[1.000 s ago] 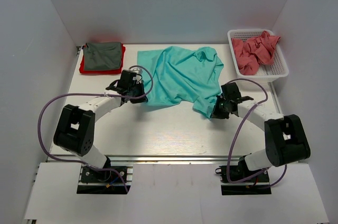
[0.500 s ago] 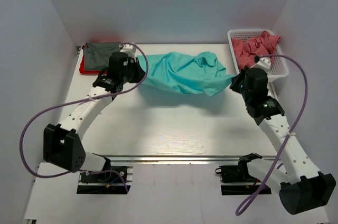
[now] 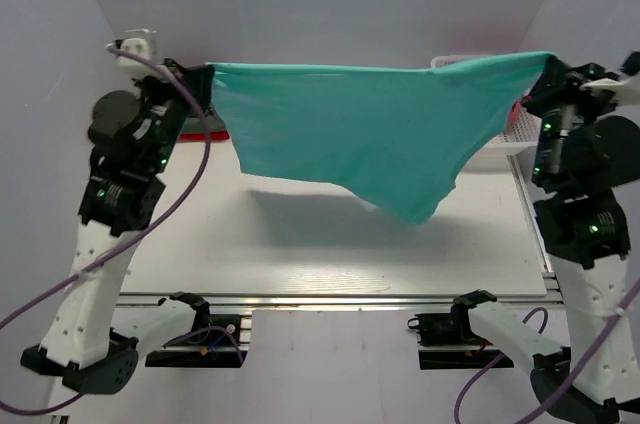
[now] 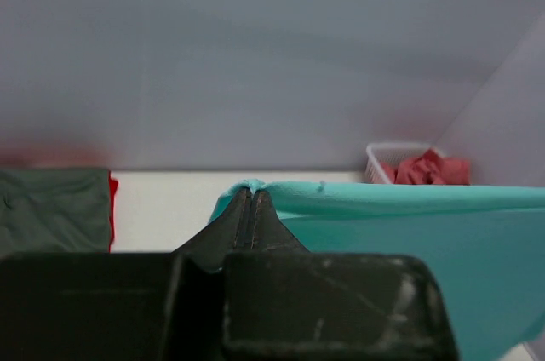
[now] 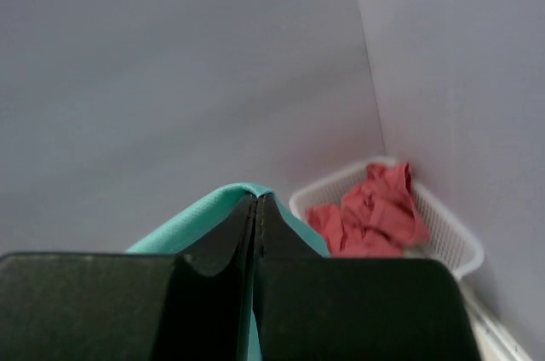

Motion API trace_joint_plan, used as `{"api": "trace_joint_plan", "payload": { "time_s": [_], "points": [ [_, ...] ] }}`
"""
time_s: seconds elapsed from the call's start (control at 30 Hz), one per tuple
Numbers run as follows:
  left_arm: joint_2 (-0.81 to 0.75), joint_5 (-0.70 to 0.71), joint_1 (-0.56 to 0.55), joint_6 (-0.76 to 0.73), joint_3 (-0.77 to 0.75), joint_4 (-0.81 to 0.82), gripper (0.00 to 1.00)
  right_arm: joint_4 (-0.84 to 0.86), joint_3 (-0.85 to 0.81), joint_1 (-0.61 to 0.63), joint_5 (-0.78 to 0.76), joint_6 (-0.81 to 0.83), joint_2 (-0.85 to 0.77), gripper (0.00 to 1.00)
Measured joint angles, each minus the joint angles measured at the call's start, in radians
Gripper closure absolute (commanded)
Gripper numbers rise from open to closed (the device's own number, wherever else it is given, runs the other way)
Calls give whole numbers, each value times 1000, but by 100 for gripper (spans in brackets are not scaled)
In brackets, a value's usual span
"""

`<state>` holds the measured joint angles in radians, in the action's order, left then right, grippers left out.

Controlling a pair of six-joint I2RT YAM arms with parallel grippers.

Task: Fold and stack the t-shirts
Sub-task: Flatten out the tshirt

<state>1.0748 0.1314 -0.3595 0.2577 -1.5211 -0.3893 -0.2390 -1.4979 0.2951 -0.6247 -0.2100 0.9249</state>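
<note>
The teal-green t-shirt (image 3: pixel 370 129) hangs stretched in the air between both grippers, high above the table. My left gripper (image 3: pixel 205 74) is shut on its left top corner; the left wrist view shows the jaws closed on teal cloth (image 4: pixel 383 208). My right gripper (image 3: pixel 548 66) is shut on its right top corner, with teal cloth (image 5: pixel 196 216) over the closed jaws. The dark grey t-shirt (image 4: pixel 51 203) lies on the bright red one (image 4: pixel 112 208) at the table's back left. Salmon-pink t-shirts (image 5: pixel 370 216) lie crumpled in the basket.
The white mesh basket (image 5: pixel 451 237) stands at the back right corner, mostly hidden behind the hanging shirt in the top view. The white table (image 3: pixel 300 244) lies below the shirt. Grey walls enclose the back and sides.
Both arms have risen sharply and spread apart, lifting the teal-green t-shirt off the table until it hangs stretched flat in the air.
</note>
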Motion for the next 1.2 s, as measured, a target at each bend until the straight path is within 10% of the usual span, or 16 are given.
{"api": "trace_joint_plan", "payload": {
  "time_s": [0.6, 0.97, 1.2],
  "points": [
    [-240, -190, 5, -55, -227, -75, 100, -58, -390, 0, 319, 143, -177, 100],
    [-183, -142, 9, -61, -147, -34, 100, 60, -138, 0, 303, 178, -160, 100],
    [175, 135, 11, -71, -16, 27, 100, 245, 18, -7, 222, 219, 225, 100]
  ]
}}
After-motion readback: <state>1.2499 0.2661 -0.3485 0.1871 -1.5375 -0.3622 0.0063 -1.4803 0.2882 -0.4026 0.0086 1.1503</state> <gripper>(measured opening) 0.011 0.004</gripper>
